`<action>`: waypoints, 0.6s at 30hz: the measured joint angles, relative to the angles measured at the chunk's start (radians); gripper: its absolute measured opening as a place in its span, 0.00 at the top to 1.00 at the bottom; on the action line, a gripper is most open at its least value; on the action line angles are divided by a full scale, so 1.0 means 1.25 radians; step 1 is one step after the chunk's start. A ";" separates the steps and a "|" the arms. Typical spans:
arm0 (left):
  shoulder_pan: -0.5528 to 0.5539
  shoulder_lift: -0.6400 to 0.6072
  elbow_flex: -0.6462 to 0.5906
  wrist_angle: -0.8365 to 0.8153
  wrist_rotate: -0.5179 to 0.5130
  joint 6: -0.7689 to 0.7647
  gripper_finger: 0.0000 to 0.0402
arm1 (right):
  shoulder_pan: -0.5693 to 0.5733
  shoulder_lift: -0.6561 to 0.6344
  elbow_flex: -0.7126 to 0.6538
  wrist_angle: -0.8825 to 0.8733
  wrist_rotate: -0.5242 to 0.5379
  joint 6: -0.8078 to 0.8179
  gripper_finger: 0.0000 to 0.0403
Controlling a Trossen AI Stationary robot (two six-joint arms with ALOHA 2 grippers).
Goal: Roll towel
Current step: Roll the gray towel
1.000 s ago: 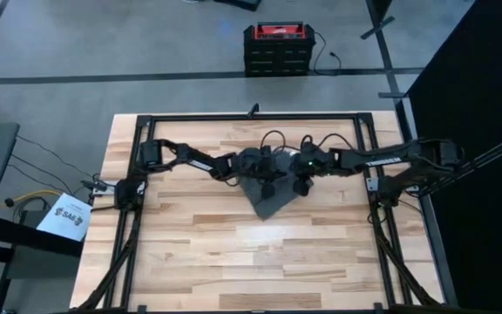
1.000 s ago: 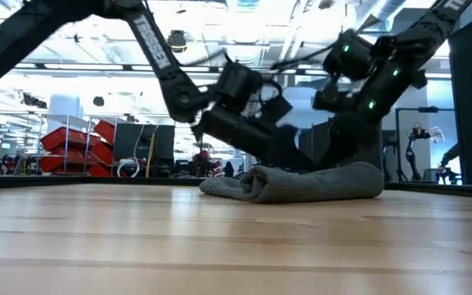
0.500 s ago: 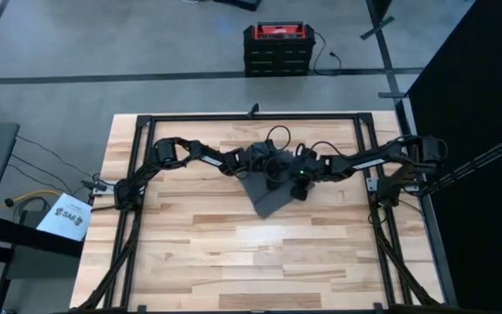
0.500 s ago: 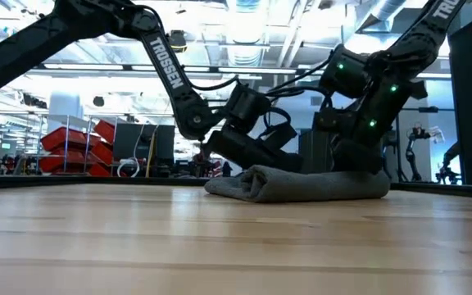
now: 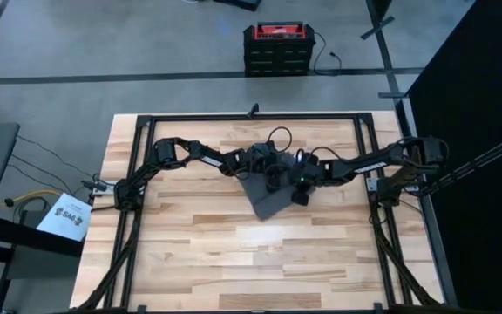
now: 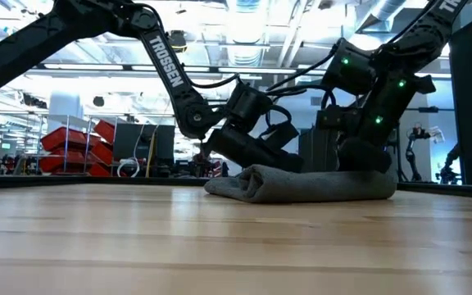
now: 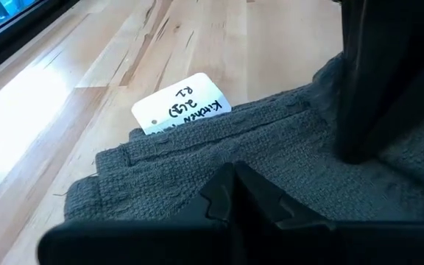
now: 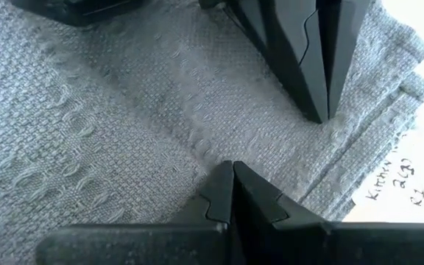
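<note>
Folded towel [image 5: 268, 197] under both pressed-together tools, left tool [image 5: 267, 174], right tool [image 5: 296, 190] touching it

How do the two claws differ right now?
The left claw reaches the towel from the table's left and sits at its far edge; the right claw comes from the right and sits nearer the towel's middle. The right arm shows green lights; the left shows none. Both are shut, low on the cloth.
</note>
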 joint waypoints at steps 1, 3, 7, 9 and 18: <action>0.000 0.000 0.000 -0.001 0.000 0.000 1.00 | 0.003 -0.003 0.000 -0.007 0.000 0.003 1.00; 0.000 0.000 0.006 -0.014 0.000 -0.001 1.00 | 0.011 -0.005 0.000 -0.015 0.002 0.008 1.00; -0.005 0.000 0.020 -0.042 -0.008 0.000 1.00 | 0.015 -0.009 0.000 -0.031 0.002 0.018 1.00; -0.005 0.000 0.020 -0.044 -0.011 0.002 1.00 | 0.015 -0.009 0.000 -0.037 -0.001 0.023 1.00; -0.006 0.000 0.020 -0.047 -0.013 0.006 1.00 | 0.028 -0.031 -0.003 -0.077 -0.002 0.053 1.00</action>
